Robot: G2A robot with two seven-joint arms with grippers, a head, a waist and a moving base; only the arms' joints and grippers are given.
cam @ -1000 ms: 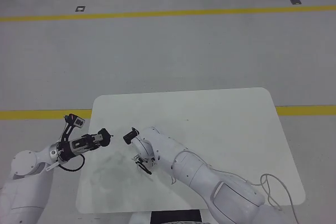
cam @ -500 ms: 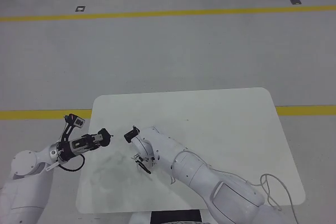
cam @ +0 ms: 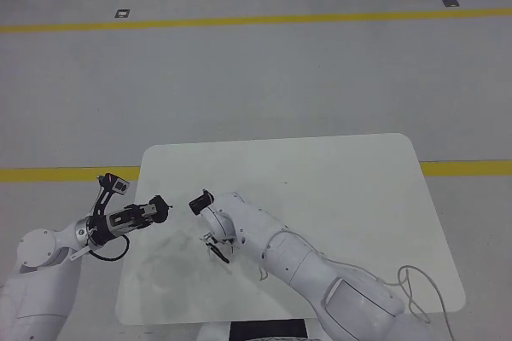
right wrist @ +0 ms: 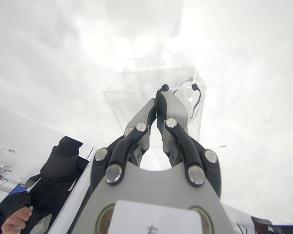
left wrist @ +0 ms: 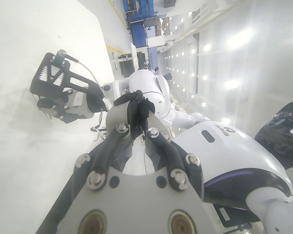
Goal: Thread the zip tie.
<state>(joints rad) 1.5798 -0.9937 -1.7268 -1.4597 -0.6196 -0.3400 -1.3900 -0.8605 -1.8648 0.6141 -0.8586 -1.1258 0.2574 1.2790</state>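
My left gripper [cam: 162,205] hangs above the table's left edge, shut on a bunched black zip tie [left wrist: 136,103] that sticks out past its fingertips. My right gripper [cam: 214,251] points down at the table just right of it, shut on the end of a second black zip tie [right wrist: 164,88]. Its tips stand over a clear plastic box [right wrist: 122,98]. Another black zip tie [right wrist: 197,99] lies curled inside that box. The left wrist view shows the right gripper [left wrist: 48,107] low against the tabletop.
The white table [cam: 341,187] is bare across its middle and right side. Its left edge runs under the left arm, and the near edge lies close behind the right arm. Small dark specks [right wrist: 222,146] dot the surface near the box.
The right gripper has edged slightly left and farther from the near edge. The left arm has kept still with its tie.
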